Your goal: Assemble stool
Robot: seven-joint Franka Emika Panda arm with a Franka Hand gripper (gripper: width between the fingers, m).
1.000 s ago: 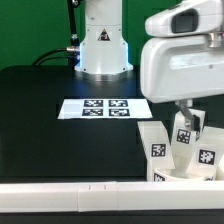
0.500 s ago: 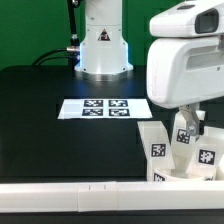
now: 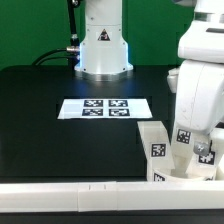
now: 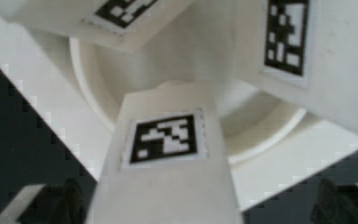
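Black table (image 3: 50,120): dark mat filling the left and centre of the exterior view
Rail (image 3: 70,193): white strip along the lower edge of the frame
Base (image 3: 103,45): white robot pedestal at upper centre, before a green backdrop
Marker board (image 3: 105,107): flat white sheet with black square tags, centre of the frame, lying on the table
Legs (image 3: 154,145): white blocks with black-and-white tags bunched at lower right, well apart from the marker board; one leans tilted at the left of the bunch
Arm (image 3: 200,80): big white housing at the right edge, low over the legs
Gripper (image 3: 203,150): fingertips among the legs; parted
Wrist view: tagged leg (image 4: 167,150) in the middle lies across the round white seat (image 4: 274,120), two more tagged legs (image 4: 286,45) overlapping above it
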